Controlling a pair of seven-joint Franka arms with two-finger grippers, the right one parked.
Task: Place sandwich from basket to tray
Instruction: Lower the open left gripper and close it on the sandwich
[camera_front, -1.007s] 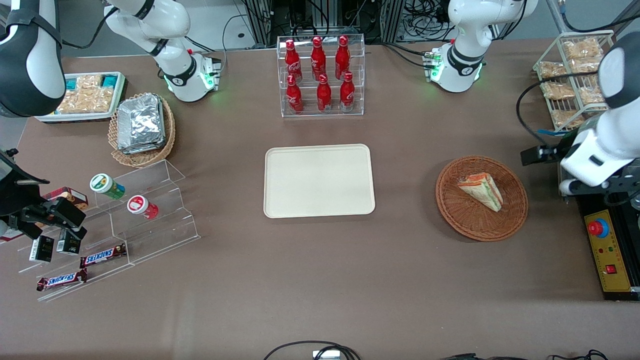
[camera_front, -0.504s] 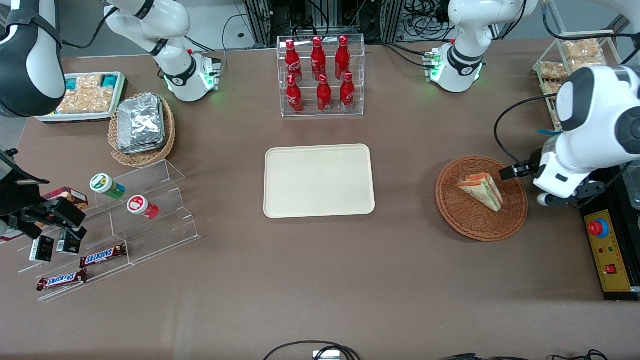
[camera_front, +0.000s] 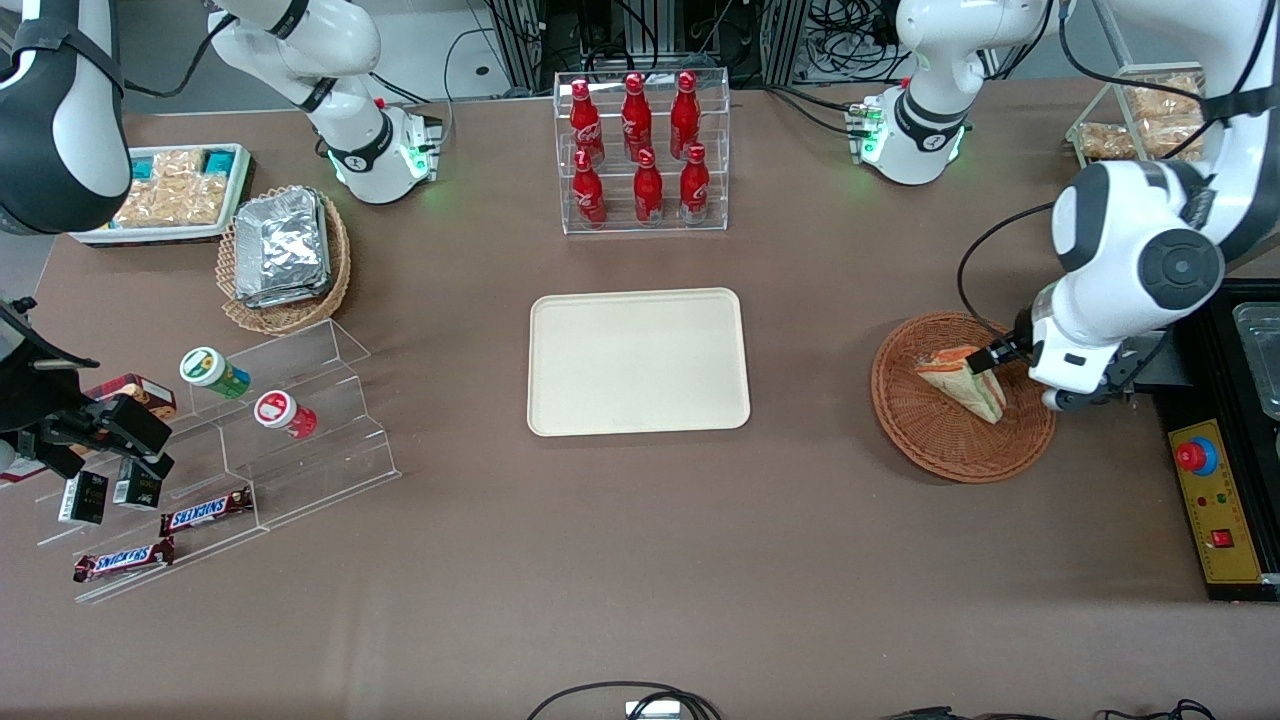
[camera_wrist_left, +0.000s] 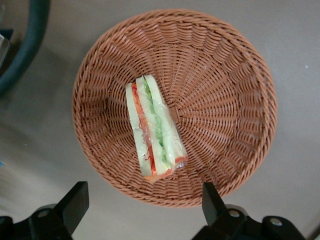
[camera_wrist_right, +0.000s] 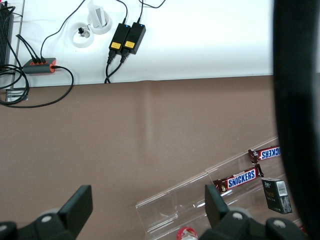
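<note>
While the gripper (camera_wrist_left: 142, 202) hangs wide apart above the basket (camera_wrist_left: 235, 95), only its wrist view shows the sandwich (camera_wrist_left: 154, 127) whole.

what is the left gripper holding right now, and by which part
Nothing. The gripper is open above the basket, and the sandwich lies untouched inside it.

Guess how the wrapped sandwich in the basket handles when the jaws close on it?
The sandwich is probably soft: layered bread and filling, so a firm squeeze may crush it. Its clear film looks slick, so it could slip. It looks light, lying loose in the basket. The gripper hovers above it, jaws open.
</note>
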